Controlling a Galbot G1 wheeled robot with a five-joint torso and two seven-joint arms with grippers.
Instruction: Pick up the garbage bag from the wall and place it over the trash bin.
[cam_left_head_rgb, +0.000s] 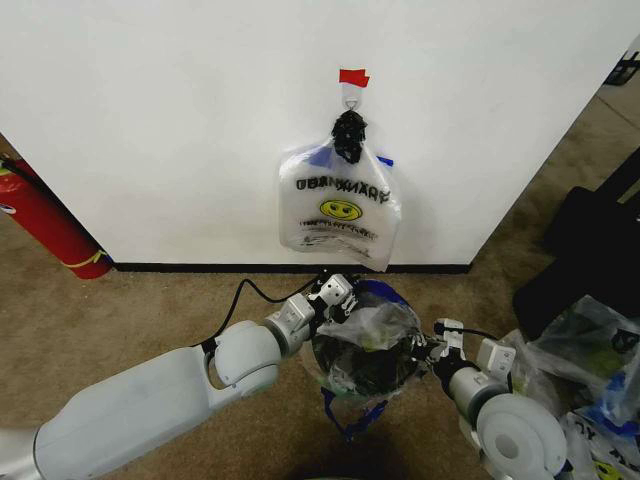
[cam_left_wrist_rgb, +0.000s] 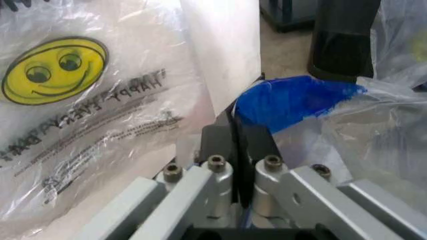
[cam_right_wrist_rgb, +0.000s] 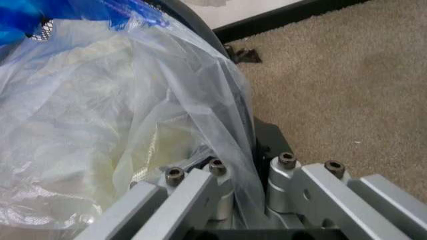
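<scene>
A plain white wall (cam_left_head_rgb: 180, 130) runs across the back, ending in a black baseboard (cam_left_head_rgb: 200, 267) where it meets the beige carpet (cam_left_head_rgb: 90, 330). A red fire extinguisher (cam_left_head_rgb: 45, 225) leans near the wall at the left. Dark furniture (cam_left_head_rgb: 600, 250) stands at the right, plastic bags (cam_left_head_rgb: 590, 350) piled beside it.

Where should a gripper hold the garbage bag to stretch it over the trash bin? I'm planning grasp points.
Grip the garbage bag at its top edge on opposite sides of the trash bin, from outside. The left gripper pinches the blue edge, the right gripper the clear film; the mouth spreads between them.
</scene>
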